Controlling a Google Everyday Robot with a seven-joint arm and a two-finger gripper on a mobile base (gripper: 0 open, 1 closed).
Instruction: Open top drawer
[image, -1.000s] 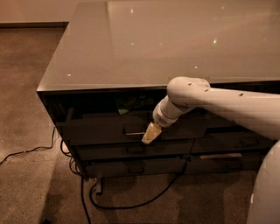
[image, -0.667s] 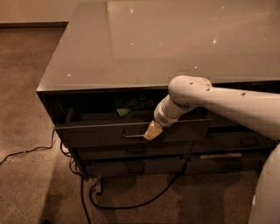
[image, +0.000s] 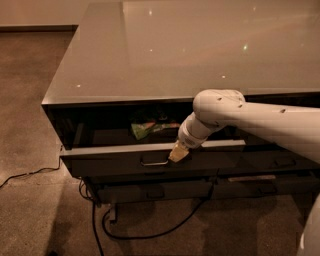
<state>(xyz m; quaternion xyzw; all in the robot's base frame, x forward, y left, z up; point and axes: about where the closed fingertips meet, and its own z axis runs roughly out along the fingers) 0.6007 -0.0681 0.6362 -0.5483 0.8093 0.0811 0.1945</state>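
The top drawer (image: 115, 162) is a wide dark grey flat front with a small metal pull (image: 154, 162) at its centre. It stands pulled partway out from under the glossy grey counter top (image: 175, 50). Inside it lies a green packet (image: 145, 129). My gripper (image: 178, 154), with pale yellowish fingertips, sits at the drawer's front top edge just right of the pull. My white arm (image: 250, 120) reaches in from the right.
Shallower dark drawers (image: 160, 191) sit below, slightly protruding. Black cables (image: 150, 232) loop on the speckled brown floor (image: 30, 125) under the cabinet, and one runs off to the left (image: 20, 176). A pale wall base (image: 35, 15) is at the far left.
The top drawer has slid further out toward me, showing more of its inside. My gripper has moved with the drawer front, outward and slightly down.
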